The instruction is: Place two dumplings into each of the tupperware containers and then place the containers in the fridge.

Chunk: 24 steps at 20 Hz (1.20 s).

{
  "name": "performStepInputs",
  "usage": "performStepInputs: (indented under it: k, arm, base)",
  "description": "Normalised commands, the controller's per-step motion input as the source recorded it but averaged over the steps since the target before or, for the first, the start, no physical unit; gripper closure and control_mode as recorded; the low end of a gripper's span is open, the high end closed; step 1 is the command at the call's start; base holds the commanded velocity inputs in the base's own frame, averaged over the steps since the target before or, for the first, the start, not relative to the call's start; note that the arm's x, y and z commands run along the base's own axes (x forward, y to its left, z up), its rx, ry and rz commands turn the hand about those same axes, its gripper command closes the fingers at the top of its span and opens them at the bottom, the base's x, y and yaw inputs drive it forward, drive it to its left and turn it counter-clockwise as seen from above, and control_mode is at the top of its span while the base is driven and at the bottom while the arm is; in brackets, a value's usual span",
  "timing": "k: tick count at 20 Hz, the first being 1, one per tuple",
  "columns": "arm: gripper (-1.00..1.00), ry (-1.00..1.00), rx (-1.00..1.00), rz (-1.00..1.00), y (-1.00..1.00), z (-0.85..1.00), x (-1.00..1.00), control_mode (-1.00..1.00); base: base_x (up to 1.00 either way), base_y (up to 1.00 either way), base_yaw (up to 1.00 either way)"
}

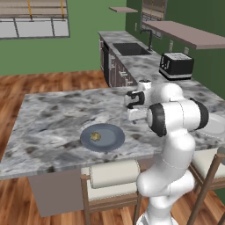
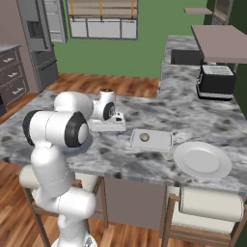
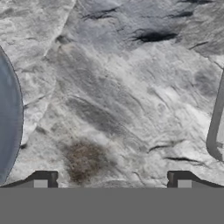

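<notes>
One tan dumpling (image 1: 95, 136) lies on a round blue-grey plate (image 1: 110, 143) on the island counter. Another dumpling (image 2: 144, 137) sits inside a shallow translucent tupperware container (image 2: 161, 141) further right on the counter. My gripper (image 3: 112, 181) hangs over bare marble between the two, pointing down, with its fingertips (image 3: 43, 179) wide apart and nothing between them. In the hand view the plate's rim (image 3: 11, 118) shows at the left edge and the container's corner (image 3: 215, 127) at the right edge. The grey fridge (image 2: 46, 58) stands far off at the back left.
A round white plate (image 2: 202, 160) lies right of the container. A black toaster (image 2: 216, 79) and a sink (image 1: 131, 48) are on the back counter. Stools (image 1: 114, 176) stand against the island's near edge.
</notes>
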Motion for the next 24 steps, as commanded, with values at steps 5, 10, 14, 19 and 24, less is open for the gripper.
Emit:
performStepInputs:
  k: [5, 10, 14, 19, 24]
  arm:
    - [-1.0, -0.01, 0.0, 0.0, 0.96, 0.34, -0.34, -1.0]
    - [-1.0, 0.02, 0.0, 0.0, 0.96, 0.4, -0.05, -1.0]
    - [-1.0, 0.02, -0.01, 0.01, 1.0, -0.07, -0.19, -1.0]
    - [-1.0, 0.01, 0.0, 0.02, 0.87, -0.05, -0.08, -1.0]
    - [-1.0, 0.05, 0.01, 0.0, 0.51, 0.0, 0.0, -1.0]
  base:
    - [0.0, 0.0, 0.0]
    - [0.0, 0.0, 0.0]
    - [0.0, 0.0, 0.0]
    - [0.0, 0.0, 0.0]
    - [0.0, 0.0, 0.0]
